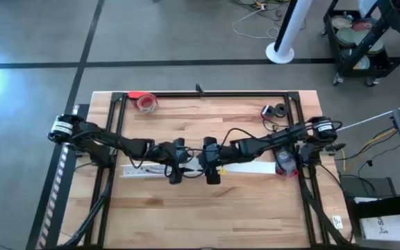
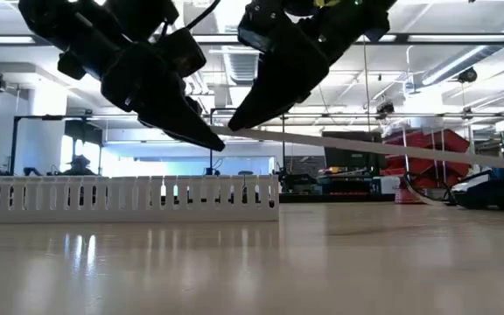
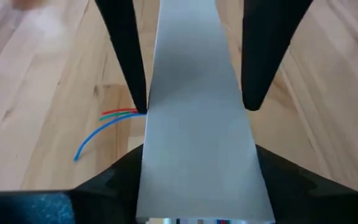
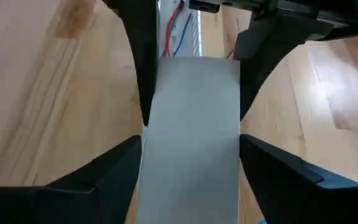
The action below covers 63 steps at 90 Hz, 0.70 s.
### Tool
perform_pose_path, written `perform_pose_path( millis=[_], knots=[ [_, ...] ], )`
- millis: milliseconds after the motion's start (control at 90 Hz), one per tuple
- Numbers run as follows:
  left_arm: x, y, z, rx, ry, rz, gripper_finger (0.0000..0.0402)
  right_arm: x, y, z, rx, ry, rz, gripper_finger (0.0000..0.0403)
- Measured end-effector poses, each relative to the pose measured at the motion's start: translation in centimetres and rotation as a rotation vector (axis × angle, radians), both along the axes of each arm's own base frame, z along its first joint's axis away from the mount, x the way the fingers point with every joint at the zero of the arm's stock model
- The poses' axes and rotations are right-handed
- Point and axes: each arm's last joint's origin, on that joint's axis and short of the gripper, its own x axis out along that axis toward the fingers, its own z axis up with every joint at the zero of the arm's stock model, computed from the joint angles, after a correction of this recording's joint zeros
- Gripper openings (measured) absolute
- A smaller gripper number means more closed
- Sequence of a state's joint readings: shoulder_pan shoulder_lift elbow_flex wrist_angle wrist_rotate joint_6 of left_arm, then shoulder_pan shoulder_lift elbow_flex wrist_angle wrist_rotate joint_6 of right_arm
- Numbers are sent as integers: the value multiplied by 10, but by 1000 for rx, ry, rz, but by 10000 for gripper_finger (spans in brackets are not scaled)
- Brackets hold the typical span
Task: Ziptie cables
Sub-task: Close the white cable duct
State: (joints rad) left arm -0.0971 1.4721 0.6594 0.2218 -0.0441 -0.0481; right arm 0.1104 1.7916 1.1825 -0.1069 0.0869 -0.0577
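Between the dark fingers (image 3: 128,56) of the left gripper (image 3: 194,109) runs a long white flat strip (image 3: 194,124), and it fills the middle of that wrist view. The jaws are spread, with the strip lying between them; whether they actually press its edges cannot be told. The right gripper (image 4: 194,112) faces it from the other side, jaws likewise spread around the same strip. From above, both grippers meet at the middle of the wooden table (image 1: 207,215), over the strip's left end. At table height, the strip slants up off the surface into the two grippers. Thin red, green and blue cables (image 3: 107,127) lie on the wood just beside the left gripper's finger. A white slotted cable duct (image 2: 125,199) stands behind.
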Motion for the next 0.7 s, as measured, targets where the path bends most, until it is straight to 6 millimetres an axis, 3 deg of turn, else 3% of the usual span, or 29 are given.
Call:
perform_pose_path(
  millis=[256, 478, 578, 700],
  knots=[
    [0, 0, 0, -13, -5, 16, 186, 2, -1, -8, -25, -1, -16, 253],
    [0, 1, 0, -22, -2, 31, 112, 6, -2, -29, -28, 36, -44, 275],
    [0, 0, -1, -34, 12, 21, 74, 7, -3, -28, -53, 25, -63, 253],
    [-1, 0, -1, -34, 16, 20, 44, 6, -4, -29, -72, 36, -53, 195]
  ],
)
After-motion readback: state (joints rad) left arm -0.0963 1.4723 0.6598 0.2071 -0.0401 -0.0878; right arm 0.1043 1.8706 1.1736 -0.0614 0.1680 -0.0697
